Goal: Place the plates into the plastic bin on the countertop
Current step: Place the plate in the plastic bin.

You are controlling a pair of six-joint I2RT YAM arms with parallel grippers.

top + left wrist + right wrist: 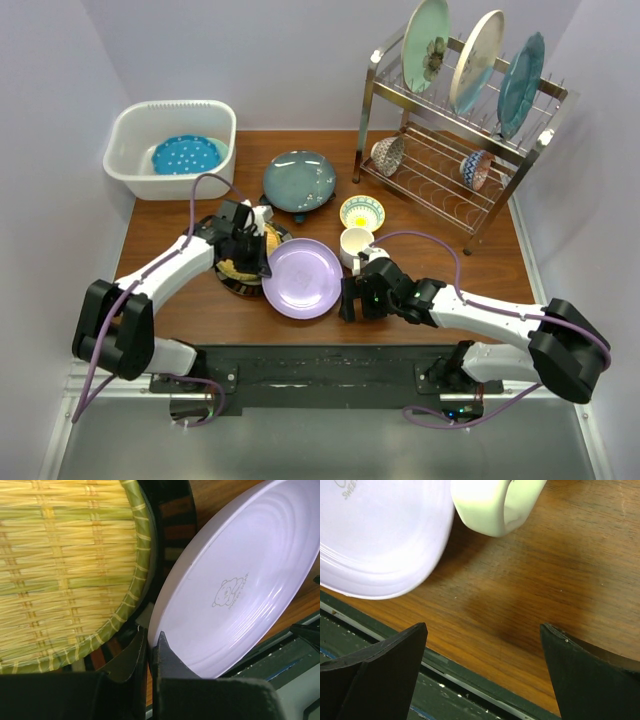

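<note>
My left gripper (pixel 262 262) (pixel 150 639) is shut on the left rim of the lilac plate (pixel 302 278) (pixel 240 580), which is tilted, with its held edge raised beside the black-rimmed woven plate (pixel 236 270) (pixel 60 570). My right gripper (pixel 347 298) (pixel 482 635) is open and empty, low over the countertop (pixel 480 270) just right of the lilac plate (pixel 375 530). The white plastic bin (pixel 128 128) at the back left holds a blue dotted plate (pixel 186 155). A dark teal plate (pixel 299 180) lies behind the centre.
A wire dish rack (pixel 440 170) at the back right holds a pale green plate (pixel 425 45), a cream plate (pixel 476 62), a blue plate (pixel 521 84) and two bowls. A white mug (pixel 355 245) (pixel 495 505) and a small patterned bowl (pixel 361 211) stand right of the lilac plate.
</note>
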